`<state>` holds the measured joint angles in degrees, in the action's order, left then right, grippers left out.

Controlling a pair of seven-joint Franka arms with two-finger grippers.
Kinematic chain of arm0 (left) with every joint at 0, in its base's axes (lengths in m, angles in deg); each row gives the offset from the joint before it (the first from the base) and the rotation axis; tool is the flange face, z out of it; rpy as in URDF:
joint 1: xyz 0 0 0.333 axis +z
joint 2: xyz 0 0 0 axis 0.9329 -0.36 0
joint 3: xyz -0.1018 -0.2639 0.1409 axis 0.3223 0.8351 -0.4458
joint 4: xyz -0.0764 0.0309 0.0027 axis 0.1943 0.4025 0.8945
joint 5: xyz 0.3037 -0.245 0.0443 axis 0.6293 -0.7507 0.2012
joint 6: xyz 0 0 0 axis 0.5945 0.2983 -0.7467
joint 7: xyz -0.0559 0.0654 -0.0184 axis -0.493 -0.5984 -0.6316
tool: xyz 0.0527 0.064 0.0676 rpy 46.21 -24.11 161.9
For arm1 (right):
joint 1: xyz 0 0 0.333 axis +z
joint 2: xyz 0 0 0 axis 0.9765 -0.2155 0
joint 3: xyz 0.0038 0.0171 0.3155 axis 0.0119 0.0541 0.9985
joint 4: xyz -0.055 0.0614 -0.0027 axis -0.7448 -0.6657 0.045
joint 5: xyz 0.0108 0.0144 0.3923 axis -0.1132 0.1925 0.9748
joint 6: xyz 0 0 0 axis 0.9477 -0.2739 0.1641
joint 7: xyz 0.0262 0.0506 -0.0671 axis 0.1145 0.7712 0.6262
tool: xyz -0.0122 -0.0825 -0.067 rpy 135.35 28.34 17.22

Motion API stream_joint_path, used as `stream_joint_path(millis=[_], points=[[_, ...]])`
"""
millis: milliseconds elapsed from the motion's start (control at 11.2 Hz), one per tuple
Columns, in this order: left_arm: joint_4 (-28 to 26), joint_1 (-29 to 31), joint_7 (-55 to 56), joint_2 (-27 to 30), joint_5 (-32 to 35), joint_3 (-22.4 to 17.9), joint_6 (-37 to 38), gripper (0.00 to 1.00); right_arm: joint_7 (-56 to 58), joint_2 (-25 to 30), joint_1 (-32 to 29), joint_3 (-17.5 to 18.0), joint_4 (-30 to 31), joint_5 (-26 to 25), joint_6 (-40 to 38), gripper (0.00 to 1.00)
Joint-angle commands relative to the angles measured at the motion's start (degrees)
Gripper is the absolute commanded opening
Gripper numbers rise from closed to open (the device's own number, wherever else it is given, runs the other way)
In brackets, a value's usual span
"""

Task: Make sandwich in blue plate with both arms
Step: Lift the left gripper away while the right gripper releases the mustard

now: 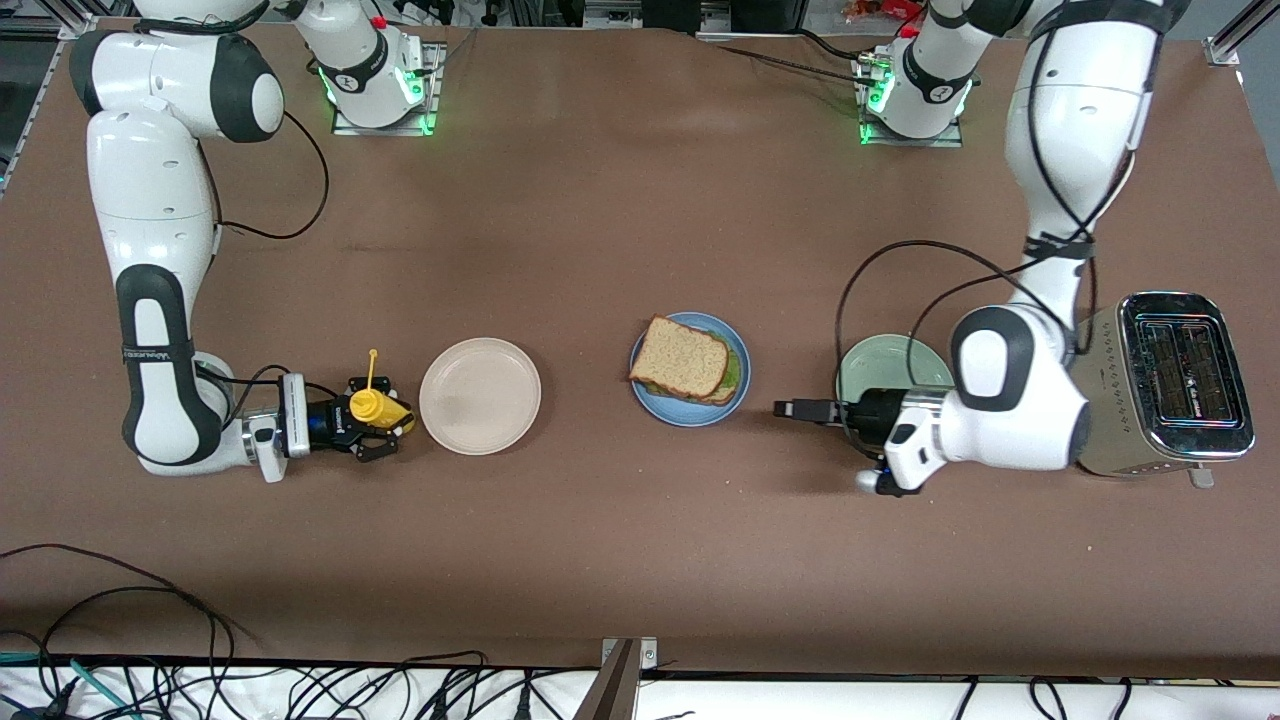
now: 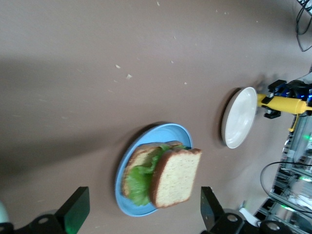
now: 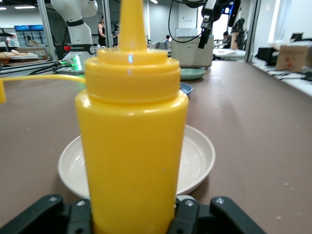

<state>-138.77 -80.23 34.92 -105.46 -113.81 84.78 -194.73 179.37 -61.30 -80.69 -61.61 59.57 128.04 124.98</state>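
The sandwich lies in the blue plate: a brown bread slice on top, green lettuce under it, and a second slice underneath. My left gripper is open and empty. In the left wrist view the left gripper has its fingers wide to either side of the sandwich. My right gripper is shut on a yellow squeeze bottle. The bottle stands upright between the right gripper's fingers.
A beige-white plate lies beside the bottle, between it and the blue plate. A pale green plate sits partly under the left arm. A metal toaster stands beside the left arm. Cables run along the table edge nearest the camera.
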Motion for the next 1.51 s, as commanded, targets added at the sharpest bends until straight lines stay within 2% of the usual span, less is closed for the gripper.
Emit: stream_joint_path(millis=[0, 89, 356, 444, 711, 800, 889, 978, 1156, 1422], points=[[-0.7, 3.6, -1.3, 6.5, 14.4, 0.1, 0.5, 1.0, 3.1, -0.6, -0.9, 0.8, -1.2, 4.6, 0.5, 1.0], [-1.7, 3.9, -1.4, 9.9, 19.3, 0.1, 0.5, 1.0, 3.1, -0.6, -0.9, 0.8, -1.2, 4.6, 0.6, 1.0], [-7.0, 4.2, -1.0, 22.4, 41.9, 0.1, 2.7, 1.0, 3.8, -0.3, -0.9, -0.3, -1.1, 4.3, 0.5, 1.0], [-9.4, 5.0, -1.0, 26.1, 45.7, 0.1, 2.7, 1.0, 4.3, -0.3, -0.9, -0.4, -1.1, 4.3, 0.6, 1.0], [-15.6, 9.8, -1.3, 35.7, 46.7, 1.4, 2.7, 1.0, 4.5, 0.0, -1.1, -2.0, -0.9, 3.4, -0.1, 1.0], [-17.3, 12.9, -1.0, 39.2, 50.0, 4.9, 2.7, 1.0, 5.3, 0.3, -1.2, -2.5, -0.5, 1.6, -0.7, 1.0], [-18.8, 14.7, -0.6, 42.3, 53.3, 7.9, 2.8, 1.0, 5.7, 0.4, -1.2, -4.6, -0.5, 0.6, -1.7, 1.0], [-19.8, 14.8, 0.5, 44.7, 53.5, 8.1, 3.5, 1.0, 6.3, 0.2, -1.0, -6.8, -0.5, 0.4, -3.7, 1.0], [-19.7, 14.3, 1.8, 46.8, 52.9, 7.9, 4.1, 1.0, 6.5, 0.5, -1.2, -10.3, -0.7, -0.1, -5.8, 1.0], [-19.5, 12.9, 6.6, 48.0, 50.9, 7.5, 4.6, 1.0, 1.9, 7.4, -1.3, -10.4, 2.1, -8.1, -4.2, 1.0]])
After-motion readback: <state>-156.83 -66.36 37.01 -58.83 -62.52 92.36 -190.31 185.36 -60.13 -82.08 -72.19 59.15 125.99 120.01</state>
